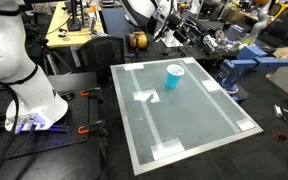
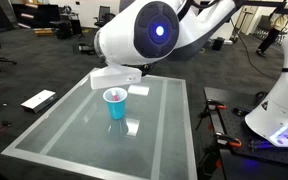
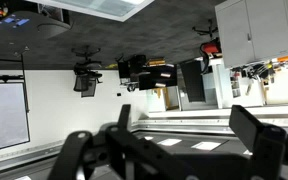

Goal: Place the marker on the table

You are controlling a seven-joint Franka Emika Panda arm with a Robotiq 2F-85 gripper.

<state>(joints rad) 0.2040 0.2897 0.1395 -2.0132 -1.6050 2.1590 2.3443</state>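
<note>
Marker [image 2: 112, 95] is made out only as a pinkish patch in the mouth of the light-blue cup [image 2: 115, 104], which stands upright on the table [image 2: 64, 140], close to the middle of the frame in both exterior views. It is judged light, stiff and smooth, so it is best taken by its upper end at the cup rim and drawn straight up, lest the light cup be tipped. In the wrist view the gripper [image 3: 166, 140] is seen released, its fingers [image 3: 259, 140] spread well apart with nothing between them; one marker, one cup, one table and one gripper are counted.
</note>
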